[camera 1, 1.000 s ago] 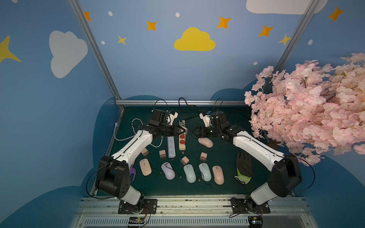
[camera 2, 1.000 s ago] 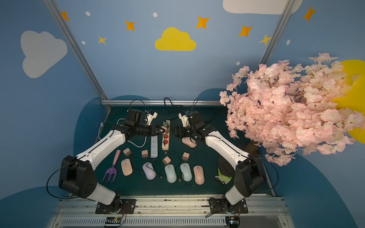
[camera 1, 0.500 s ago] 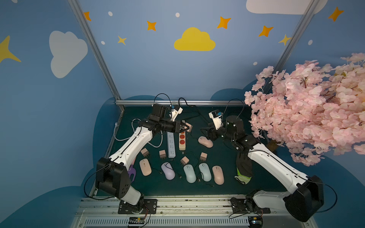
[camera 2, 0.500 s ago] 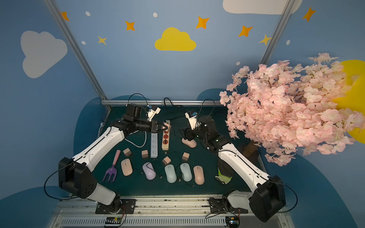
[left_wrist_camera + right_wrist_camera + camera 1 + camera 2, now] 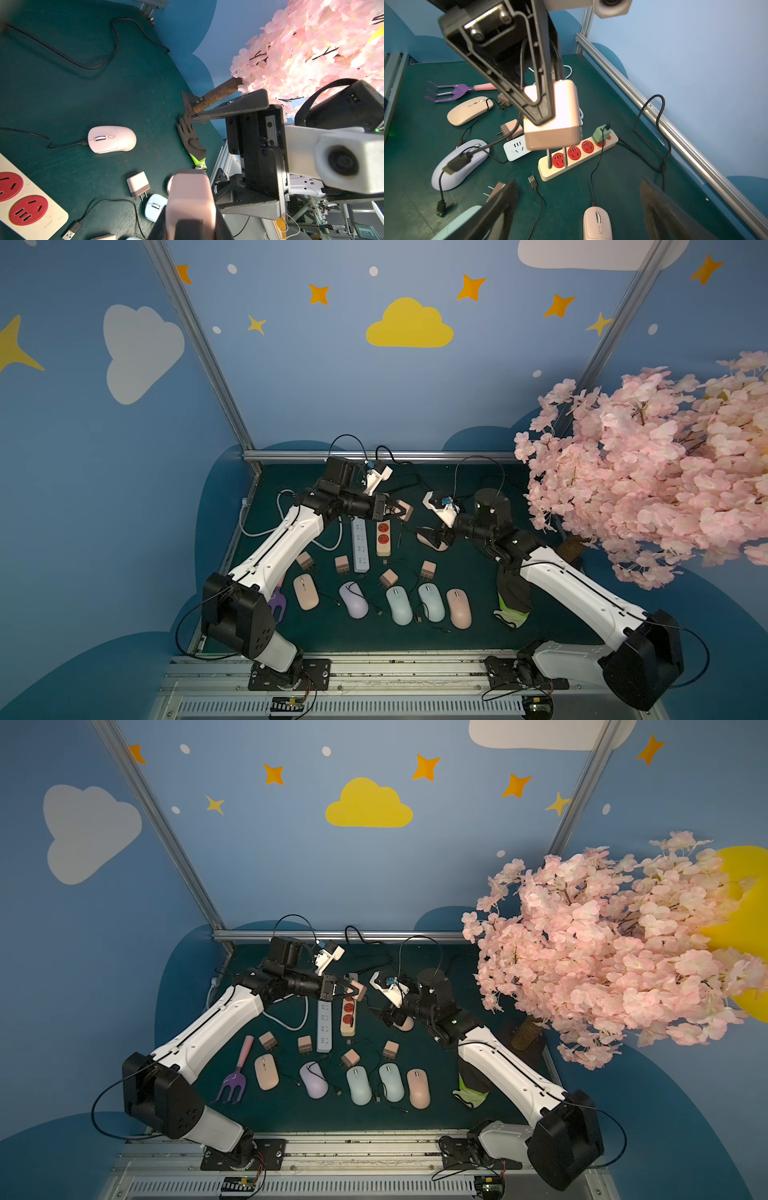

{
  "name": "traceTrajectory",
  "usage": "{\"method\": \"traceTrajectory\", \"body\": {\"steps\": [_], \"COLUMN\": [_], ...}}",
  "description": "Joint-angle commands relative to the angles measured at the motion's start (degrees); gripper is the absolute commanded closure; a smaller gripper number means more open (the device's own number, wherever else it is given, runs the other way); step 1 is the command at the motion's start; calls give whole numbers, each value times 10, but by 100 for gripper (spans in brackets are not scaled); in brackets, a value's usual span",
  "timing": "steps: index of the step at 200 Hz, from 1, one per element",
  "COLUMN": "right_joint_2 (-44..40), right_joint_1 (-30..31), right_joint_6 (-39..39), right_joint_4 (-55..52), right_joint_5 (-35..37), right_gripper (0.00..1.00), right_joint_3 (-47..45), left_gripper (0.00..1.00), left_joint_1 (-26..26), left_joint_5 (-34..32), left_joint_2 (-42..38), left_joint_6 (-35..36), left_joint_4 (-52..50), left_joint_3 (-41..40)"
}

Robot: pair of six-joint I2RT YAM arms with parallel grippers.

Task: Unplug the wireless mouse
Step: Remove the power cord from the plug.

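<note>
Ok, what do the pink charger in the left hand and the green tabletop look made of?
Charger: smooth pink plastic with a soft sheen, two bare metal prongs. Tabletop: dark green, matte, fine scratches; probably painted board or a hard mat.

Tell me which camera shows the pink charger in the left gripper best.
The right wrist view: the pink charger sits mid-frame, its body and both prongs plain. The left wrist view shows only its near end, prongs hidden. In both top views it is only a small pink block.
</note>
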Motion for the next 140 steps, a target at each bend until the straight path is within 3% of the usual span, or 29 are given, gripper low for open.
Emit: {"method": "traceTrajectory", "body": {"steps": [1,140], "right_joint_2": [11,42], "right_joint_1": [14,60], "right_joint_6": [-25,-6], "right_joint_4": [56,151], "right_joint_5": [11,69], "right_gripper": [11,35], "right_joint_3": [-2,-19], "left_gripper": [96,96], "left_joint_1": [-3,-5], "left_joint_5": [23,36], "left_joint_2": [-1,3], "left_joint_6": [-11,-38], "left_joint_4": [16,46], "left_joint_3": [8,-3]}}
